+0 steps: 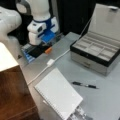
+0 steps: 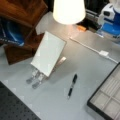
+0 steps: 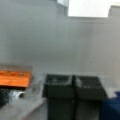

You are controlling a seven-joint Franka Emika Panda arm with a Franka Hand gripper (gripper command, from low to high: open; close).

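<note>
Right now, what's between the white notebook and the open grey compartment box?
In a front view, only the black pen lies on the grey tabletop between the white spiral notebook and the open grey compartment box, touching neither.

A white notebook lies on the grey table; at its three o'clock lies a black pen, and an open jewellery box at one o'clock.

black pen, white notebook, orange block, grey table
</note>
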